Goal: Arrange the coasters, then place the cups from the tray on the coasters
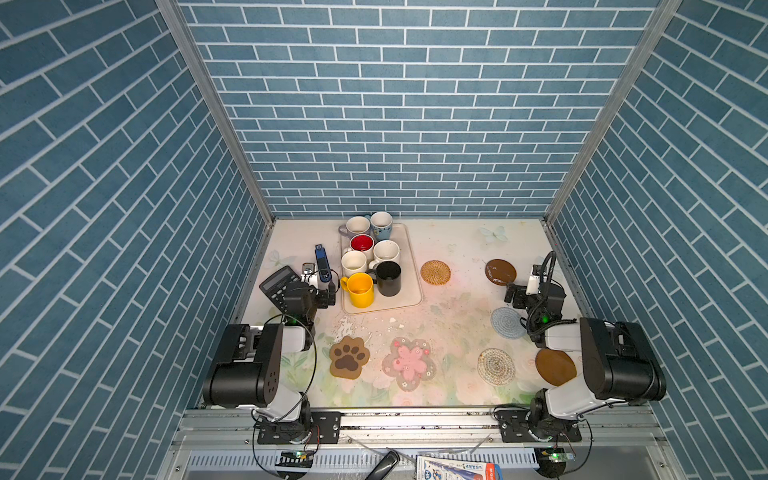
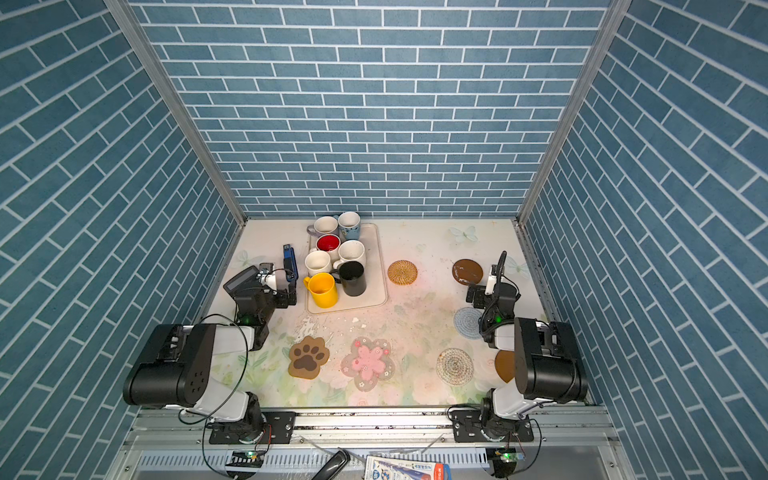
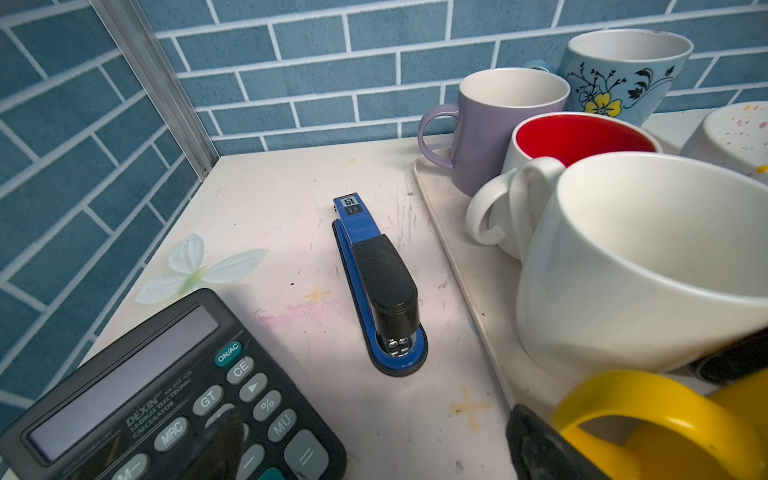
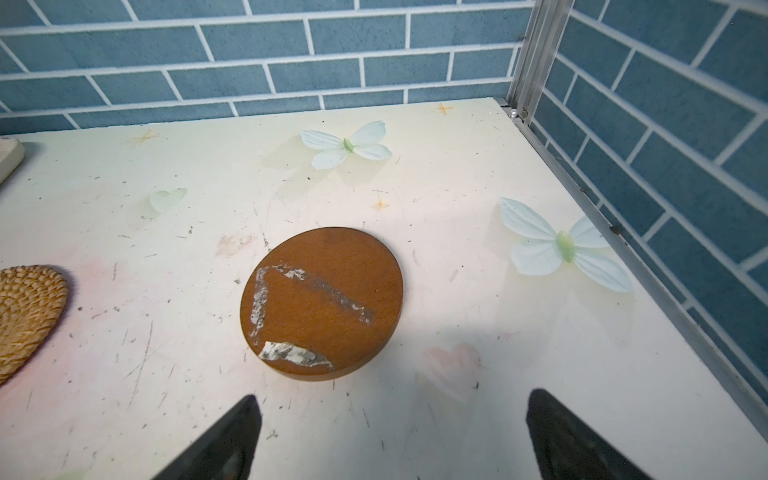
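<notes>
Your left gripper (image 1: 318,291): jaws wide apart, nothing in them. It's boxed in, with the calculator (image 1: 277,284) on its outer side, the tray (image 1: 409,291) rim on its inner side and the stapler (image 1: 322,257) just ahead. In the left wrist view one fingertip is right by the yellow cup (image 1: 359,289) handle, which points toward that gripper.

All seven cups stand on the tray, tightly packed. The yellow cup and black cup (image 1: 389,277) are at the near edge, with two white cups (image 1: 354,262) behind. Then comes the red-inside cup (image 1: 362,243), then the lavender cup (image 1: 357,226) and light blue cup (image 1: 381,224) at the back-wall end. The tray's right strip is bare.

Your right gripper (image 4: 392,397): also wide apart and empty. The scuffed brown disc (image 4: 322,303) is just ahead, not touching. The right wall rail is close on its outer side.

Other coasters:
- The woven tan coaster (image 1: 435,272) lies beside the tray.
- The pale blue coaster (image 1: 508,322) and second brown disc (image 1: 555,367) are partly under your right arm.
- The whitish woven coaster (image 1: 496,366), flower coaster (image 1: 409,363) and paw coaster (image 1: 349,357) lie along the front edge.

Open room: the table (image 1: 457,249) centre and back right.
</notes>
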